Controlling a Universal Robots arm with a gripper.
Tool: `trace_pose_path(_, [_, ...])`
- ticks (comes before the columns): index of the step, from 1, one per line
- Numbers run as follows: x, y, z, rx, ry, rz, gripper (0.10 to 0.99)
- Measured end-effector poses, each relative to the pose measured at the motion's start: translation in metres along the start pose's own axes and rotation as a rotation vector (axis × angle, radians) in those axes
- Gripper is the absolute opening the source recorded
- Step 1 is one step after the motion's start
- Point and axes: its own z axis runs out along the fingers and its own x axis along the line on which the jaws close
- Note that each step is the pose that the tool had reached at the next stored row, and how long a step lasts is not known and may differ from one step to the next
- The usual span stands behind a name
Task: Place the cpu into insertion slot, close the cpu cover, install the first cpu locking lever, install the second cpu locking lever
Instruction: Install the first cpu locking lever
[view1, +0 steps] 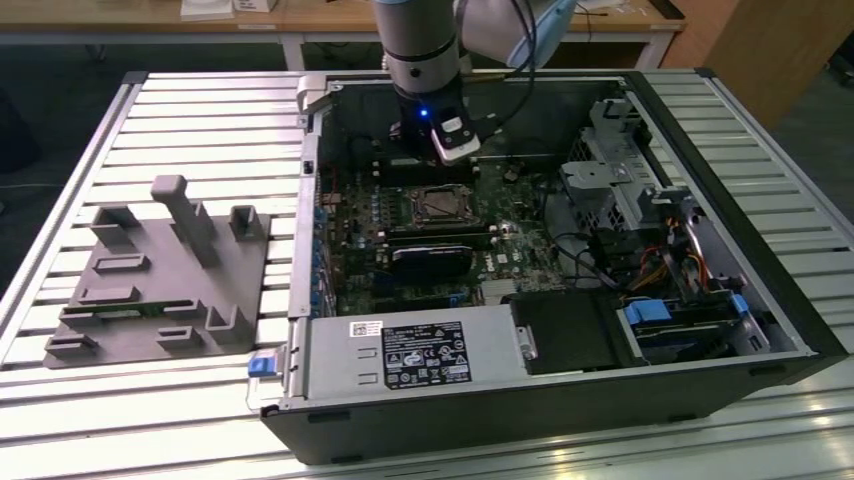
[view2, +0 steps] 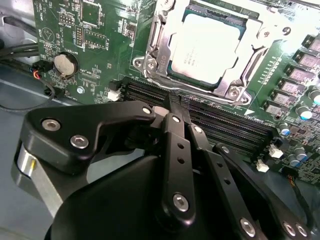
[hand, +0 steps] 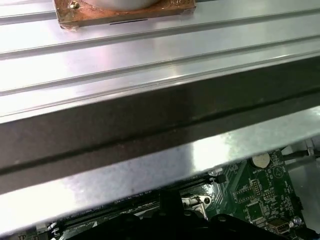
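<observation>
Gripper (view1: 451, 150) hangs inside the open PC case (view1: 694, 400), at 12 o'clock of the insertion slot (view1: 437, 205) in the exterior view.
Second wrist view gives the detail the exterior view lacks: the cpu (view2: 207, 42) sits in the slot with the cpu cover (view2: 161, 57) lying down around it. The jaws look pressed together on nothing, tip over the black memory slots (view2: 210, 125), close to the socket but not touching. First wrist view adds the case wall (hand: 150, 130), the slatted table (hand: 150, 55) and a strip of green board (hand: 255, 195). Exterior view alone shows 1 grey fixture block (view1: 160, 280) at 9 o'clock of the case.
</observation>
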Motion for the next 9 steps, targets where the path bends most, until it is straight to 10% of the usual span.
trace_pose_path(6, [-0.0003, 0.0002, 0.0014, 0.052, 0.0263, -0.004, 0.106])
trace_pose_path(9, [-0.0006, 0.0001, 0.0016, 0.084, 0.0226, -0.010, 0.106])
